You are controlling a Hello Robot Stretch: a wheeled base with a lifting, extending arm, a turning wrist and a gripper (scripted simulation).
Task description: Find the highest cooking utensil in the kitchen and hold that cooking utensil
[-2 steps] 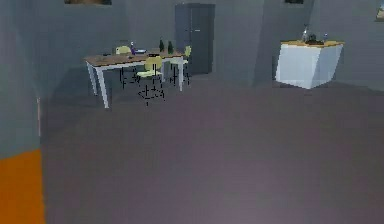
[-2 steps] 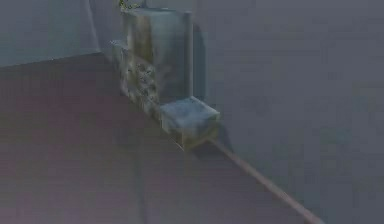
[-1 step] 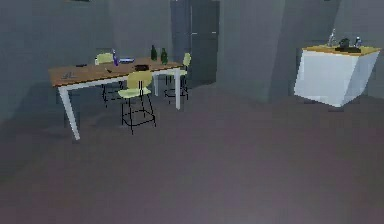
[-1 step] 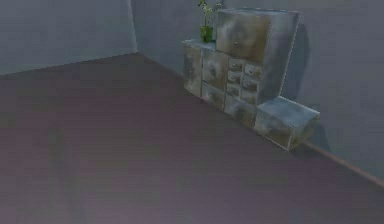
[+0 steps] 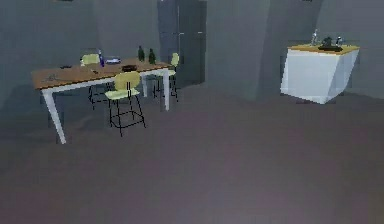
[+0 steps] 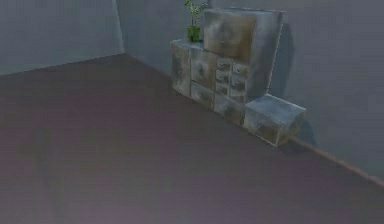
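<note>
The wooden tabletop (image 5: 75, 76) on white legs is the landmark. Two dark bottles (image 5: 146, 55) stand upright on its far edge, toward the forward view's right. What is in them cannot be told. A few small, flat things (image 5: 68, 68) lie on it farther left, too small to name. Chairs with yellow-green seats stand around it: one (image 5: 124, 92) at its near side, one (image 5: 172, 62) at its right end, one (image 5: 90, 60) behind it.

Behind the tabletop and to its right rises a tall dark cabinet (image 5: 183, 40) against the wall. Well apart from the tabletop, farther right, stands a white counter (image 5: 318, 75) with a wooden top. Small dark things (image 5: 330, 45) sit on it, and whether any is a cooking utensil cannot be told.

In the arm side view a worn chest of drawers (image 6: 215, 75) stands against the wall, its drawers flush. On it are a green plant (image 6: 193, 20) in a pot and, beside that, a tall worn box (image 6: 242, 35). A low box (image 6: 272, 118) stands on the floor touching the chest.

How wide the hand stands cannot be told.
</note>
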